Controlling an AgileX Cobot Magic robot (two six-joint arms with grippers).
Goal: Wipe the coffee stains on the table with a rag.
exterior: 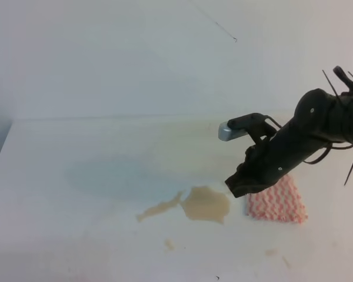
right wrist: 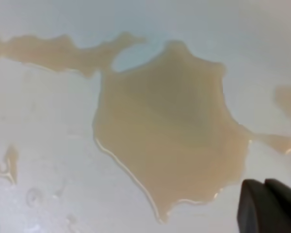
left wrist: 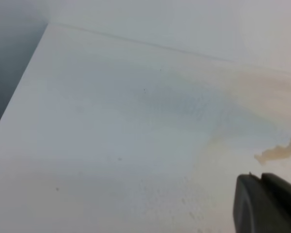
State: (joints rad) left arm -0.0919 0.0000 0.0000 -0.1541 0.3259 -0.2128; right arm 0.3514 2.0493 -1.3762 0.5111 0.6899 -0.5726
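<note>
Not gripping the rag (exterior: 277, 201) yet: my right gripper (exterior: 238, 187) is still above the table (exterior: 76, 235) with jaws pressed together, just left of where the pink-white zigzag cloth starts. No fabric is pinched yet. The rag lies flat, near-right, just beside the main coffee puddle (exterior: 206, 204), which has a thin tail running left and small droplets nearer me.

Risks, as I judge them: if I only catch a few threads, the rag slips out on the first drag and I smear w/ bare fingertips. Dragging a bunched corner would push liquid left instead of soaking it. Puddle is wet and glossy in the right wrist view, so a fast sweep could spread it.

Left gripper (left wrist: 266, 204): only a dark tip shows, bottom corner of its own cam; state unclear. Rag not visible in either wrist view.
</note>
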